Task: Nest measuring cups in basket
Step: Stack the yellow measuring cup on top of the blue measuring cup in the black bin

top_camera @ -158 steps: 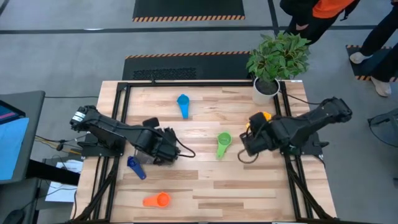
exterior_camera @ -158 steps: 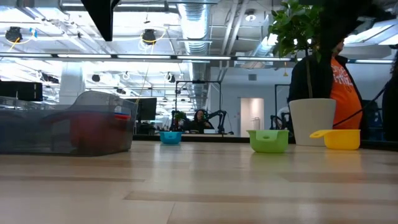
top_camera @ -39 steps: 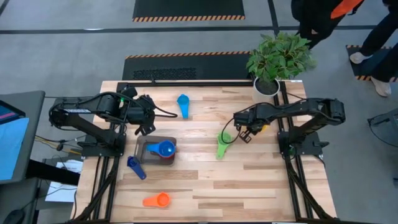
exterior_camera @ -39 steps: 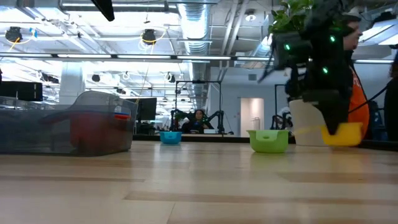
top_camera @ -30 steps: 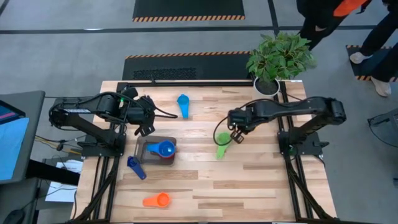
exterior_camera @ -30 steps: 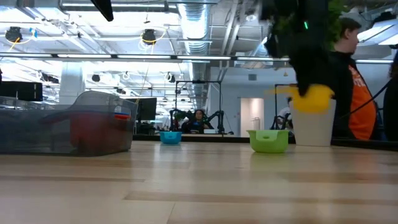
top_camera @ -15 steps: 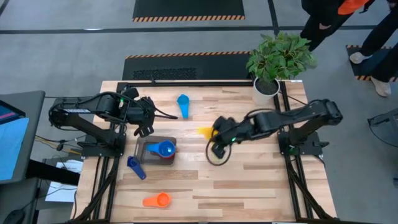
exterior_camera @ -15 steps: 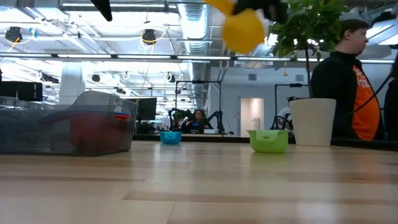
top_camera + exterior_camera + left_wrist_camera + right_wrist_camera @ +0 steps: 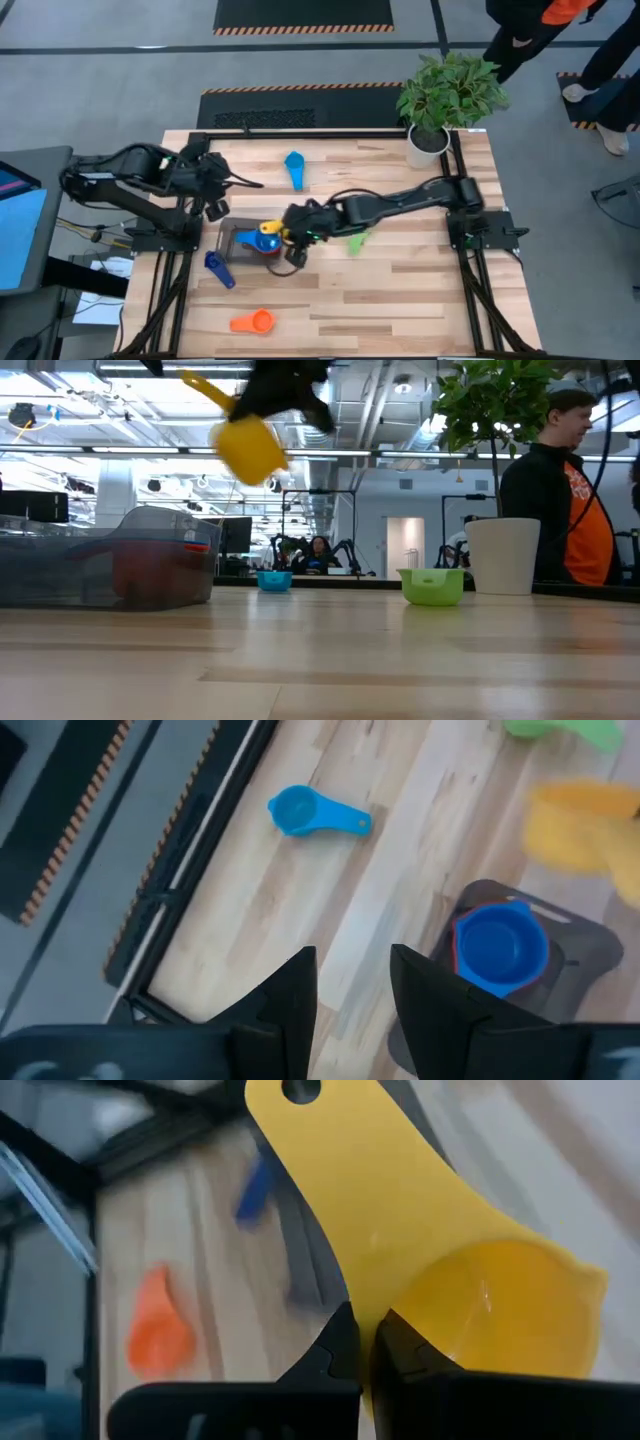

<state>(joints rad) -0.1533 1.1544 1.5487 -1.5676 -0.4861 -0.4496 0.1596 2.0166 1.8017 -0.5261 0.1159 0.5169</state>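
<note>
The yellow measuring cup (image 9: pixel 268 231) hangs above the basket (image 9: pixel 228 236), with my right gripper (image 9: pixel 286 232) shut on it. In the basket a blue cup (image 9: pixel 500 944) sits inside a red one. On the table lie the light blue cup (image 9: pixel 293 165), the green cup (image 9: pixel 356 243) partly under my right arm, the dark blue cup (image 9: pixel 218 268) and the orange cup (image 9: pixel 252 321). My left gripper (image 9: pixel 213 205) stands open at the basket's far left with nothing between its fingers. My right gripper pinches the yellow cup's flat handle (image 9: pixel 362 1312) between its two fingers, at the handle's side edge close to the bowl. The fingers slant down from the table's right. The cup is lifted clear and tilted, its handle end (image 9: pixel 200 384) higher than its bowl (image 9: pixel 248 450).
A white plant pot (image 9: pixel 428 141) stands at the table's far right corner. A person in orange and black (image 9: pixel 560 490) is beyond the table on the right. Bare wood lies along the near edge right of the orange cup.
My right gripper has carried the yellow cup from beside the green cup toward the table's left edge, to above the basket, tipping as it went. The cup has been lifted clear of the table. My left gripper has drawn back a little toward the left edge.
</note>
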